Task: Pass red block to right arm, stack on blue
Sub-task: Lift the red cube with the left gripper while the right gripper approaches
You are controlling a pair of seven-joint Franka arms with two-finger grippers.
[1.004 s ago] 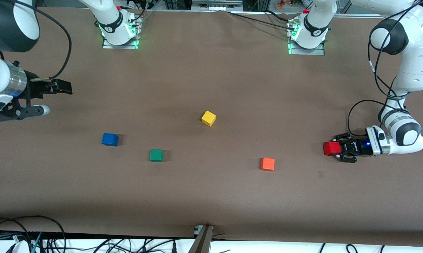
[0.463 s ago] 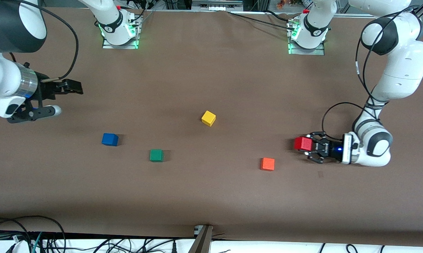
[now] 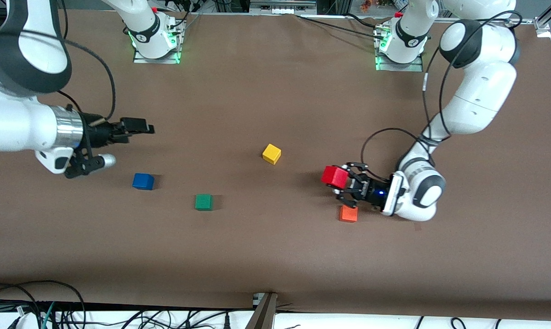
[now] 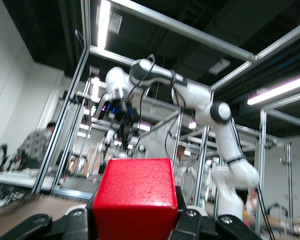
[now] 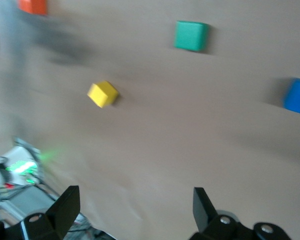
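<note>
My left claw (image 3: pixel 344 183) is gripping the small red cube (image 3: pixel 334 176) above the brown desk (image 3: pixel 275 256), forearm level; my right claw (image 3: pixel 136 127) is hanging open

Matt red block (image 3: pixel 334 175); matt brown table (image 3: pixel 275 256) covering.

Front camera looks down from high across the table (image 3: pixel 275 256), facing both bases. Wrist cameras sit close; all share the red block (image 3: pixel 334 176) or the yellow cube (image 5: pixel 103 94).
</note>
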